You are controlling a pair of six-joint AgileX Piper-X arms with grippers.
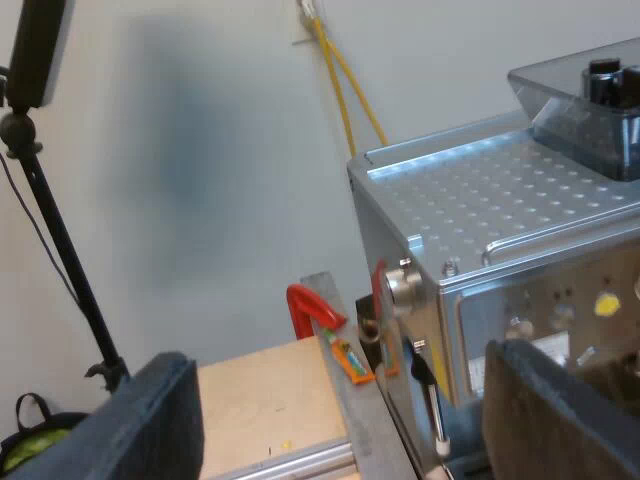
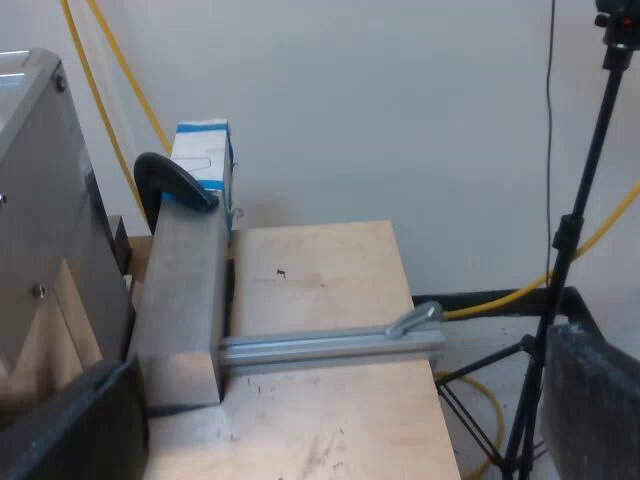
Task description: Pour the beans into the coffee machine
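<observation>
The left pincer (image 1: pixel 345 425) and right pincer (image 2: pixel 330 425) both gape released, holding nothing. Fetching beans and pouring into the hopper (image 1: pixel 590 110) atop the machine (image 1: pixel 480 200) seemingly all remains.

- The left gripper (image 1: pixel 340 405) is seen with its two black fingers (image 1: pixel 160 420) set wide apart, with nothing gripped between them.
- A silver, box-shaped espresso machine (image 1: pixel 480 210) with a perforated metal top is found at one o'clock from the gripper.
- A smoky, translucent bean hopper (image 1: pixel 570 95) is seated on that top, at its two o'clock end.
- A red clamp (image 1: pixel 310 305) is fixed at the edge of a pale wooden table (image 1: pixel 260 395), at nine o'clock from the machine's round metal knob (image 1: pixel 403 283).
- Yellow cables (image 1: pixel 345 100) are seen on the wall at twelve o'clock from the clamp.
</observation>
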